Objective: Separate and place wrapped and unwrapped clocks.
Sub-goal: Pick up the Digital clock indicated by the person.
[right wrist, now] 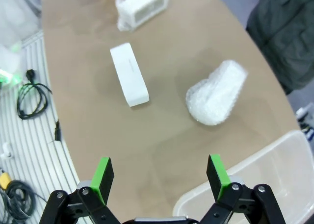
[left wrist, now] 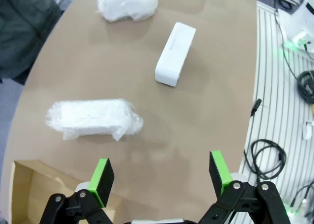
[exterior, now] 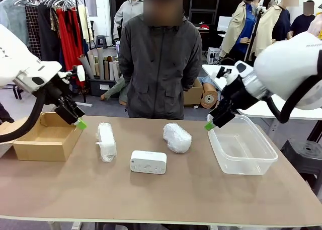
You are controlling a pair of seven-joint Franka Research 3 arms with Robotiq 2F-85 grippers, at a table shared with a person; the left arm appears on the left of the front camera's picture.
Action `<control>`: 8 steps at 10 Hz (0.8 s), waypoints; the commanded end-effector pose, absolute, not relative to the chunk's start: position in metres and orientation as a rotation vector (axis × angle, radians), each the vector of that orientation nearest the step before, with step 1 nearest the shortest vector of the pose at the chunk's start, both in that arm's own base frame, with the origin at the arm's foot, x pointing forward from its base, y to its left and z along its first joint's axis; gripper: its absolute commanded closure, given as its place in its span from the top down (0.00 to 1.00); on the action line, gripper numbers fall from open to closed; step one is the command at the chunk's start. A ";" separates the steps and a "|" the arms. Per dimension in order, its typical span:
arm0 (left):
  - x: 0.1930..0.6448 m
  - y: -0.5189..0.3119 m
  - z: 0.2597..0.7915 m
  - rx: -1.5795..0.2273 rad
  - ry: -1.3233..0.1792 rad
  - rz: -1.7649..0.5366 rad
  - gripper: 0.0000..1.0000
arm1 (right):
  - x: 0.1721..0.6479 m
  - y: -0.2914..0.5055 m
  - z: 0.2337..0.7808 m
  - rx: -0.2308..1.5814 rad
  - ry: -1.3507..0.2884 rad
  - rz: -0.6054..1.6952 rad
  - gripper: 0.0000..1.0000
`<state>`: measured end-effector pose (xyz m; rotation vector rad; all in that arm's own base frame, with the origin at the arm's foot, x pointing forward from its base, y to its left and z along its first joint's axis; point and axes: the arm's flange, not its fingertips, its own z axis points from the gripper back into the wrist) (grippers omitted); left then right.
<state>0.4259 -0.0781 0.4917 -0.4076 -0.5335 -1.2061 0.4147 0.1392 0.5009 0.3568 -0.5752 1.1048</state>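
Two wrapped clocks [exterior: 106,141] [exterior: 177,137], bare clock [exterior: 148,162] seemingly btwn; L gripper [left wrist: 161,175], R gripper [right wrist: 160,175] spread

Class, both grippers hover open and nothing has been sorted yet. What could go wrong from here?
The whitish bubble-wrapped oblong lump and the rounder bubble-wrapped lump show loose film; a gripper might pinch only wrap and drop one.
The bare white rounded block clock lies midway between the left gripper and right gripper; both arms reaching for it could collide.

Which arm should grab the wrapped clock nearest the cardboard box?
Left: left gripper, open, hovers by the cardboard box beside that wrapped clock; right gripper is away at the clear tub.
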 end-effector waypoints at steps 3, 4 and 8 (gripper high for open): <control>0.432 -0.073 0.494 -0.408 -0.549 -1.246 1.00 | 0.422 0.129 0.505 0.376 -0.586 1.118 1.00; 0.432 -0.073 0.494 -0.408 -0.549 -1.246 1.00 | 0.422 0.129 0.505 0.376 -0.586 1.118 1.00; 0.443 -0.066 0.498 -0.393 -0.536 -1.325 1.00 | 0.438 0.124 0.513 0.380 -0.628 1.210 1.00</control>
